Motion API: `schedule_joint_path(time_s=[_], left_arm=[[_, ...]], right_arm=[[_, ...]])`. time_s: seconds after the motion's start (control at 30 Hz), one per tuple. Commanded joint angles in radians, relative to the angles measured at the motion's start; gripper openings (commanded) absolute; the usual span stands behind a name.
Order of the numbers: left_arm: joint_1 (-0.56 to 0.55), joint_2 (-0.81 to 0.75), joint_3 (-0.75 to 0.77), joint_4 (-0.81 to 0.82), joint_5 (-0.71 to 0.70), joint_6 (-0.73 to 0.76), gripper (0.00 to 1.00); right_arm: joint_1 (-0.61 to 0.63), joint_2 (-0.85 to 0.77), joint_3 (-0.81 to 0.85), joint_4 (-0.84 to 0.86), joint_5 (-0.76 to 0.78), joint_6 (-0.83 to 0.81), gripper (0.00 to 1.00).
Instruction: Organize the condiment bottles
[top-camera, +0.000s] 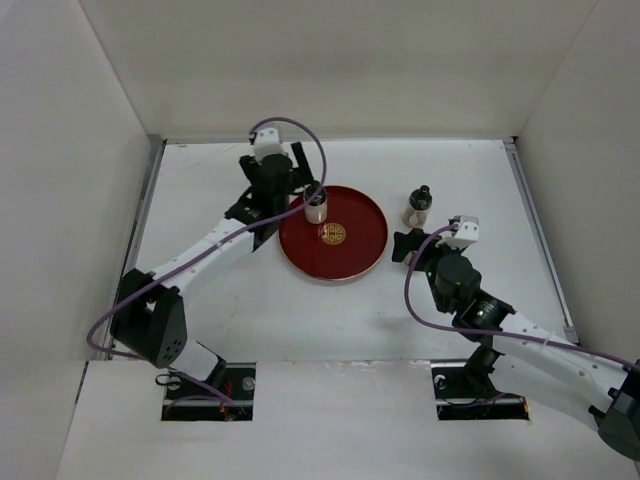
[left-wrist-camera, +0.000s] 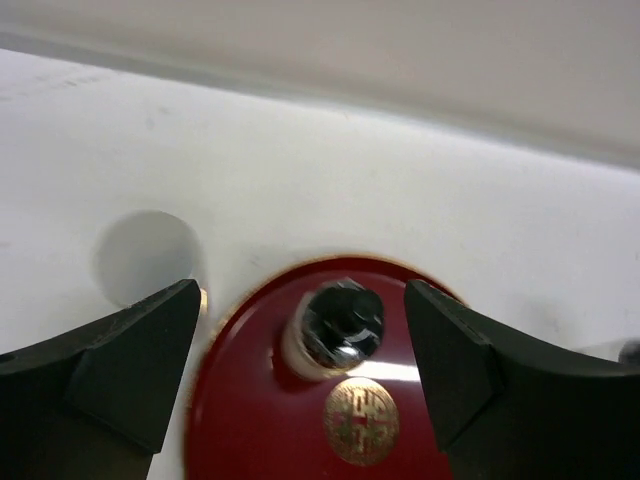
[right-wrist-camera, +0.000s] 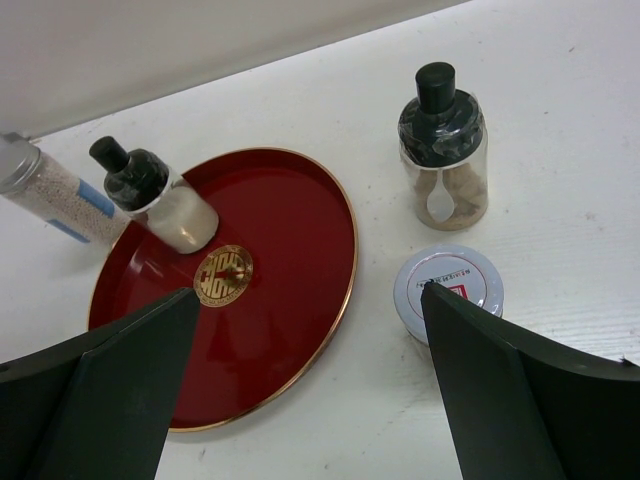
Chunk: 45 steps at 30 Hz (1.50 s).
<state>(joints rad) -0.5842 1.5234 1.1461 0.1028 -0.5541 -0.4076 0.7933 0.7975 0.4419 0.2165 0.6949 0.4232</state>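
A squat pale bottle with a black cap (top-camera: 316, 207) stands on the back left part of the round red tray (top-camera: 350, 255). My left gripper (top-camera: 304, 196) hovers over it, open, with a finger on each side and a gap to the bottle (left-wrist-camera: 335, 325). A second black-capped bottle (top-camera: 418, 206) with a spoon inside (right-wrist-camera: 443, 150) stands on the table right of the tray. A white cylinder with a blue label (right-wrist-camera: 50, 195) stands left of the tray. My right gripper (top-camera: 404, 245) is open and empty beside the tray's right edge (right-wrist-camera: 310, 292).
A low jar with a white printed lid (right-wrist-camera: 448, 288) sits on the table just ahead of my right finger, near the tray's rim (right-wrist-camera: 345, 270). White walls close in the table at the back and both sides.
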Motion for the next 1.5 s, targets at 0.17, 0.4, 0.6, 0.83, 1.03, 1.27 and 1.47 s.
schedule_joint_path(time_s=[0.17,0.4,0.6,0.83,1.03,1.27,1.47], left_arm=[[0.192,-0.037,0.009,-0.129,0.039,-0.033,0.83],[0.221,0.072,0.066,-0.150,0.129,-0.037,0.83],[0.231,0.129,0.106,-0.158,0.137,-0.043,0.82],[0.266,0.173,0.129,-0.156,0.145,-0.065,0.67],[0.266,0.204,0.121,-0.152,0.163,-0.076,0.60],[0.254,0.074,0.037,-0.124,0.134,-0.103,0.35],[0.188,-0.210,-0.180,-0.037,0.028,-0.089,0.33]], right_arm=[[0.001,0.000,0.009,0.034,-0.005,0.002,1.00],[-0.001,0.014,0.011,0.034,-0.008,0.003,1.00],[-0.001,0.034,0.015,0.040,-0.008,0.002,1.00],[0.001,0.039,0.017,0.040,-0.008,0.000,1.00],[0.001,0.028,0.012,0.043,-0.014,0.005,1.00],[0.001,0.025,0.014,0.038,-0.023,0.006,1.00],[0.001,0.031,0.014,0.044,-0.025,0.006,1.00]])
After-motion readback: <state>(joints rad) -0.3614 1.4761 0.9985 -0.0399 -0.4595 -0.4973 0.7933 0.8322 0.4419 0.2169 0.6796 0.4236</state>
